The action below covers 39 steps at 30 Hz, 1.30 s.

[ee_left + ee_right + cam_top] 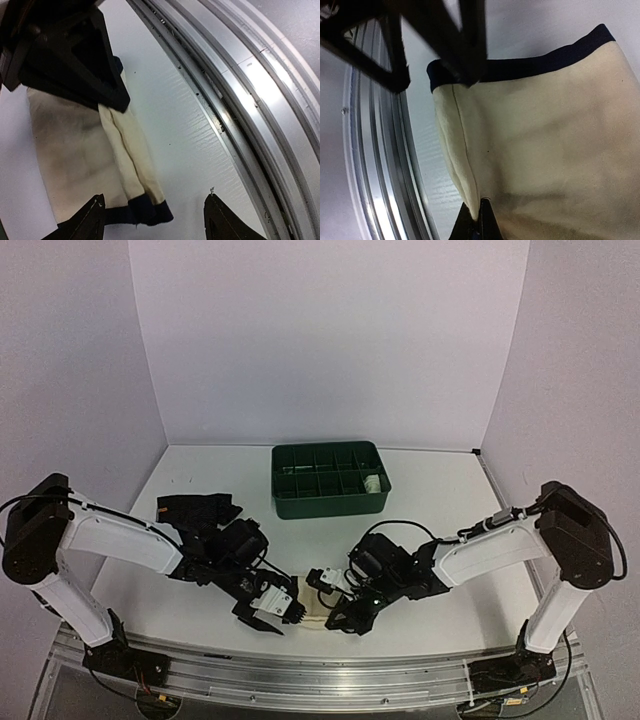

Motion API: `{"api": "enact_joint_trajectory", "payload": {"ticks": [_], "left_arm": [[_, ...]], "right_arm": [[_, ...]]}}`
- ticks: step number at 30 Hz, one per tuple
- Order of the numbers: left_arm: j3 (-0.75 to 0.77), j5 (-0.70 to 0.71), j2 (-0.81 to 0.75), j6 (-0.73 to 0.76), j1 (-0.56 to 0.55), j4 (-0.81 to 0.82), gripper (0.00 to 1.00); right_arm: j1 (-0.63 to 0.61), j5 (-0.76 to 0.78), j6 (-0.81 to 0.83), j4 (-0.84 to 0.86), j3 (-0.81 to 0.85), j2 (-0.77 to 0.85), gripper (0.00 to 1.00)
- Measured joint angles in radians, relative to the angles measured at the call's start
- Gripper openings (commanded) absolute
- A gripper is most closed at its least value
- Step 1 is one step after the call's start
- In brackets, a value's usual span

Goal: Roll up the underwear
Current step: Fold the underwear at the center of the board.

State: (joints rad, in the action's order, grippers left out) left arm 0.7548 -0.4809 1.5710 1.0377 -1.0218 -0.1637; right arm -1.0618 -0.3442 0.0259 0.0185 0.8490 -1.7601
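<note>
The cream underwear [312,603] with dark edging lies near the table's front edge, between my two grippers. In the right wrist view my right gripper [480,222] is shut on a folded edge of the cream cloth [545,150]. My left gripper [155,212] stands open over the opposite end, the dark-edged corner [145,210] lying between its fingers without being pinched. A black underwear [197,510] sits crumpled at the left behind the left arm. A small pale one [373,482] rests in a compartment of the tray.
A dark green compartmented tray [330,504] stands at the back centre. The metal rail [240,100] of the table's front edge runs close beside the cloth and both grippers.
</note>
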Motion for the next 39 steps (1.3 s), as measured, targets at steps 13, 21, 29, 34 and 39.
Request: {"api": "enact_joint_trajectory", "payload": {"ticks": [13, 21, 29, 34, 39], "left_arm": [[-0.004, -0.017, 0.022, -0.107, 0.000, 0.035, 0.58], [0.005, 0.072, 0.054, -0.097, 0.000, 0.090, 0.58], [0.048, 0.125, 0.106, -0.090, 0.000, 0.137, 0.27], [0.050, 0.118, 0.114, -0.089, 0.000, 0.109, 0.00], [0.078, 0.102, 0.114, -0.094, 0.000, 0.038, 0.00]], "right_arm": [[0.076, -0.204, -0.418, 0.271, -0.024, -0.097, 0.00], [0.086, -0.263, -0.453, 0.318, -0.028, -0.102, 0.00], [0.086, -0.289, -0.454, 0.328, -0.038, -0.106, 0.00], [0.086, -0.289, -0.453, 0.329, -0.045, -0.106, 0.01], [0.098, -0.288, -0.455, 0.326, -0.045, -0.106, 0.39]]}}
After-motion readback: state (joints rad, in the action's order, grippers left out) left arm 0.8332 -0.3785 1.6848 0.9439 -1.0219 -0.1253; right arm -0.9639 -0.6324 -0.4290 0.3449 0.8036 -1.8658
